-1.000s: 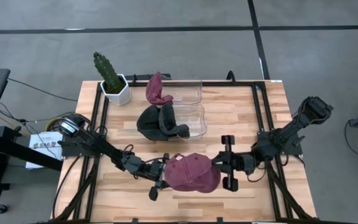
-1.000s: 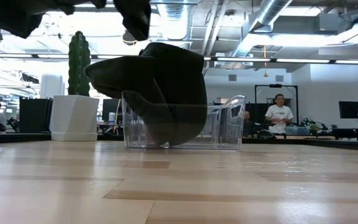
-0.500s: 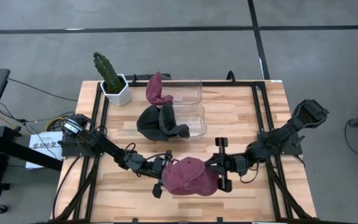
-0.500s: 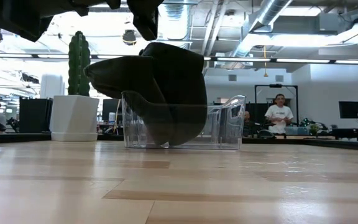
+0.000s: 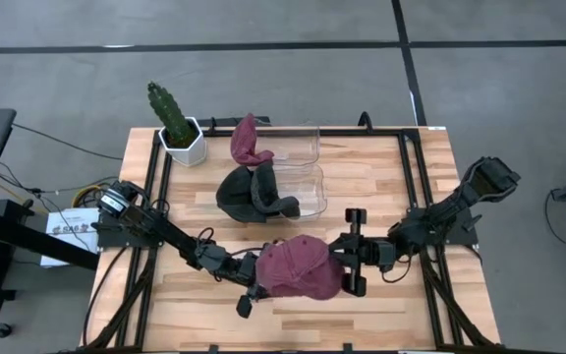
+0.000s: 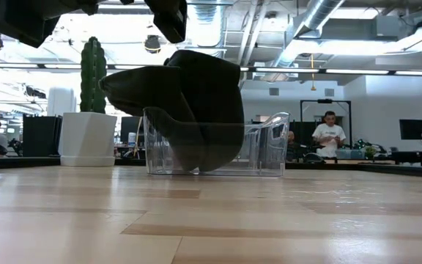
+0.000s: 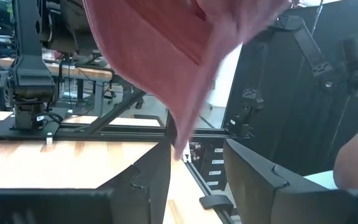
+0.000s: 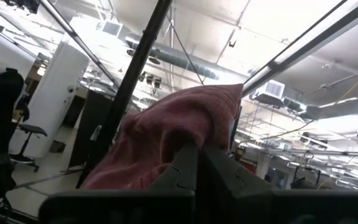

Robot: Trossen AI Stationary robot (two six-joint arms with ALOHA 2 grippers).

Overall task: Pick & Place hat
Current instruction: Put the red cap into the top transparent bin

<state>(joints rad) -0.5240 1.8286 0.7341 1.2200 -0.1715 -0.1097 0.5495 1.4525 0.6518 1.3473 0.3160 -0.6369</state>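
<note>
A maroon hat [image 5: 298, 267] hangs over the table's near middle between my two grippers. My right gripper [image 5: 339, 264] comes at it from the right and is shut on it. My left gripper [image 5: 254, 286] stands open at the hat's left edge. In the left wrist view the hat's cloth [image 7: 160, 56] hangs above that gripper [image 7: 197, 147], and its lowest edge dips into the gap beside one finger. A black hat [image 5: 254, 193] lies in the nearer clear bin [image 5: 308, 192], and another maroon hat [image 5: 248, 143] hangs over the farther bin's left end. My left gripper: the hat's hanging edge [image 7: 183, 148] reaches down beside one finger [image 7: 157, 177]; I cannot tell whether it touches. My right gripper pinches the hat's cloth at its right side [image 8: 185, 134] between its two shut fingers [image 8: 182, 168], coming from the table's right and slanting a little upward. The hat is bunched beyond the fingertips and lifted clear of the table.
A cactus in a white pot [image 5: 180, 133] stands at the far left corner. Two clear bins [image 5: 303, 147] stand one behind the other at the far middle. Black frame rails [image 5: 409, 187] run along the table's sides. Bare wood lies on the right half [image 5: 381, 187].
My right gripper has turned a little and edged toward the left arm with the hat. The hat has bunched up closer to my left gripper and shifted slightly toward the far edge. Both grippers keep the same opening.
</note>
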